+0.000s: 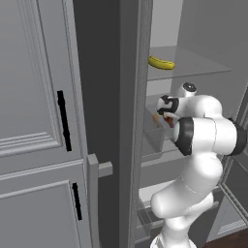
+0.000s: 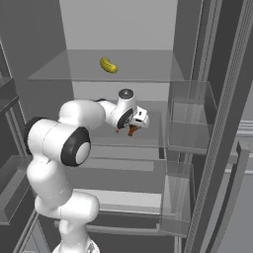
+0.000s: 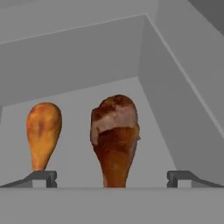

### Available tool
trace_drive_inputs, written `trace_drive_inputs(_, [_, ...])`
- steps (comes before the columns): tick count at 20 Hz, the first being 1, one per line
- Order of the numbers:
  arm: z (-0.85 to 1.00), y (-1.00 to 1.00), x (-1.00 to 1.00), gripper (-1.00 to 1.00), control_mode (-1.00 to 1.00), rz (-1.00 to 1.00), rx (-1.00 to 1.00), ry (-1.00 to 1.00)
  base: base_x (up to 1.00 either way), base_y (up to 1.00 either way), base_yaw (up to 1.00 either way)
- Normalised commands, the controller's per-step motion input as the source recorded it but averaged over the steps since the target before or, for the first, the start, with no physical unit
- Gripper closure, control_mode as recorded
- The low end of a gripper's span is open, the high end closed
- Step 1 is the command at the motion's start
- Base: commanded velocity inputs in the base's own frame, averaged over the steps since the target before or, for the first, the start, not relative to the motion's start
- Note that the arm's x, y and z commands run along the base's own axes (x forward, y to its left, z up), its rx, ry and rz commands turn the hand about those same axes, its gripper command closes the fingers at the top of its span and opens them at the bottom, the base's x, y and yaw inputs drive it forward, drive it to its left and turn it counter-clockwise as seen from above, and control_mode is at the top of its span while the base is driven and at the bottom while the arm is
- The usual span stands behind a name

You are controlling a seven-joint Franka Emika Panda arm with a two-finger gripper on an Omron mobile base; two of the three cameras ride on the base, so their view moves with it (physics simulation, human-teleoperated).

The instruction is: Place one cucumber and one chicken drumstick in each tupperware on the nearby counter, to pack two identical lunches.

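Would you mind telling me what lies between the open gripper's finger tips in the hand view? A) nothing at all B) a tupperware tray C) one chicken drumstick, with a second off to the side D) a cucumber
C: one chicken drumstick lies between the spread finger tips of the gripper, and a second drumstick sits beside it.

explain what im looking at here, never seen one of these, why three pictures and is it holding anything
It is a white robot arm reaching into an open fridge. Two pictures come from cameras on its base, behind it to the left and right; the third looks along its hand. The gripper is open, its fingers spread around the nearer chicken drumstick without touching it, so it holds nothing. A second drumstick lies beside it on the fridge shelf. On the glass shelf above lies a yellow-green cucumber.
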Motion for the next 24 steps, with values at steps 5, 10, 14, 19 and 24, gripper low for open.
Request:
trace_drive_inputs(5, [-0.30,-0.17,0.68,-1.00,-1.00,0.00,0.00,0.00,0.00,0.00,0.00])
trace_drive_inputs(10, [-0.25,-0.01,0.24,-1.00,-1.00,0.00,0.00,0.07,0.00,0.00,0.00])
trace_drive_inputs(14, [-0.45,0.00,0.11,1.00,-1.00,0.00,-0.01,0.10,0.00,0.00,0.00])
trace_drive_inputs(19, [-0.07,0.00,0.05,1.00,-1.00,0.00,0.00,-0.03,0.00,0.00,0.00])
trace_drive_inputs(24, [-0.16,-0.10,-0.51,1.00,-1.00,0.00,0.02,-0.01,0.00,0.00,0.00])
